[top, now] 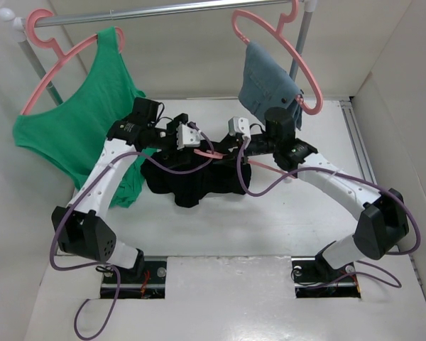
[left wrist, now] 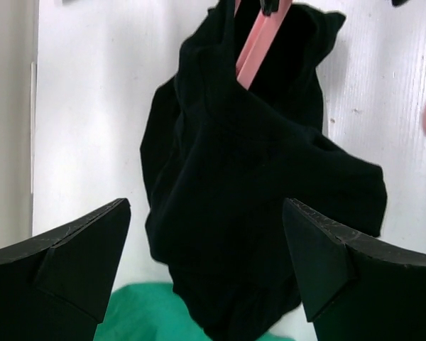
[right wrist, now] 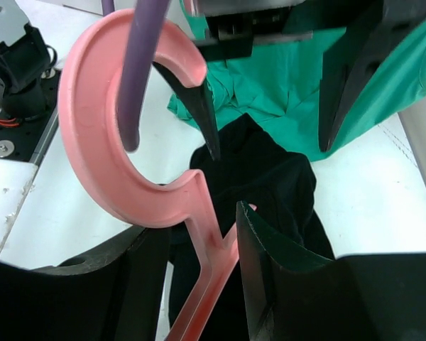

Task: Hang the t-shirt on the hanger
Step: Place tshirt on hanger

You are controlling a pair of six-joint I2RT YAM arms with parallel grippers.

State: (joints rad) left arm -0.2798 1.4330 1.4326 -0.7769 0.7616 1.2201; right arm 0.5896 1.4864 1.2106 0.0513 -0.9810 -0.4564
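Reaches inward with both arms over the t-shirt [top: 192, 181]. Only from right wrist: right gripper [right wrist: 202, 227] pinching the hanger [right wrist: 99, 142]; from left wrist: left gripper [left wrist: 206, 206] spread wide, empty.

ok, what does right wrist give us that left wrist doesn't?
Right wrist only: the hook of the hanger, a cable crossing it, and the right gripper shut on the hanger's neck.

Left wrist only: the hanger's arm running into the bunched t-shirt, nearly all of which shows, against the table.

Both: hanger, t-shirt, green top, and the left gripper, open and holding nothing.
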